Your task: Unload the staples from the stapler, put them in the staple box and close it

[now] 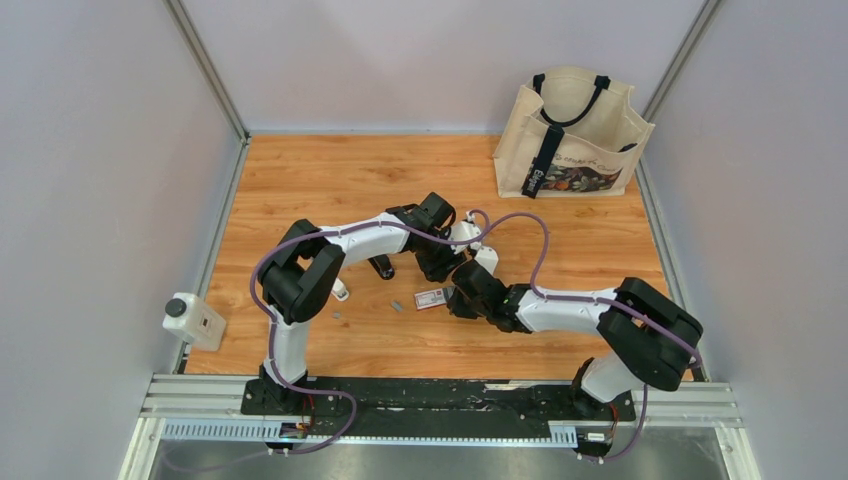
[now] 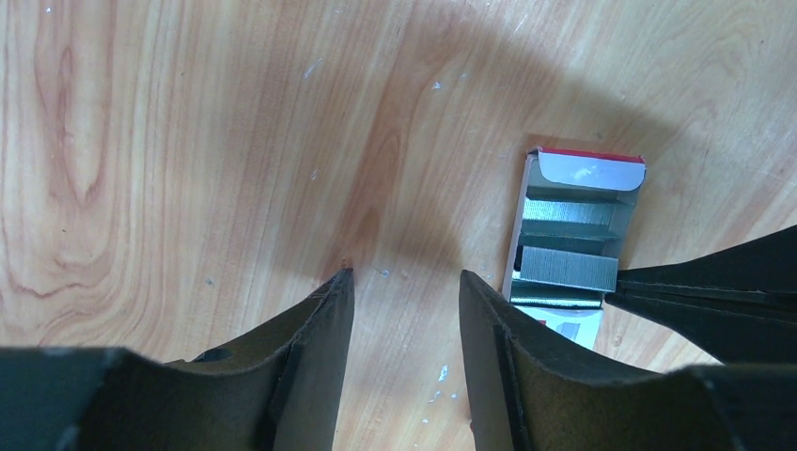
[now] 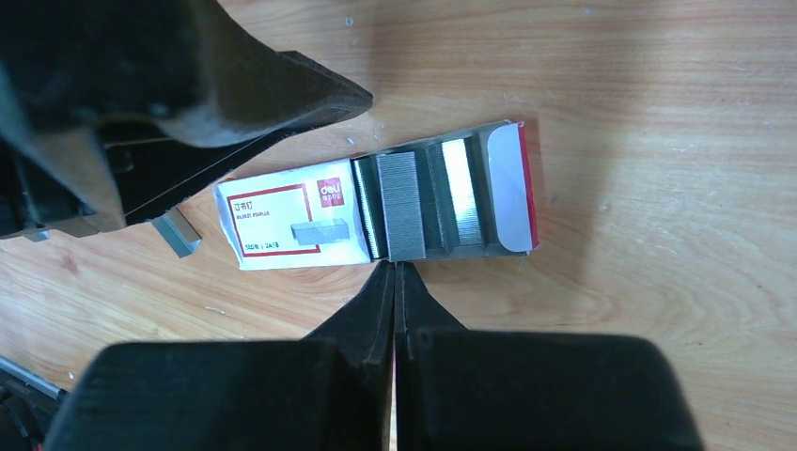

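The short grey metal staple strip [image 3: 177,233] lies on the wooden surface [image 3: 658,282] off the pink-and-white cardboard box's [image 3: 282,221] labelled end, left of the right claw [image 3: 395,270], which is pressed together, and seemingly nearer the left claw [image 2: 404,277], standing apart and empty.

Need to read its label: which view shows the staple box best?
Right wrist: the staple box lies whole, label facing up, tray slid out showing staple blocks. Left wrist catches only its open tray end; top external shows a tiny rectangle.
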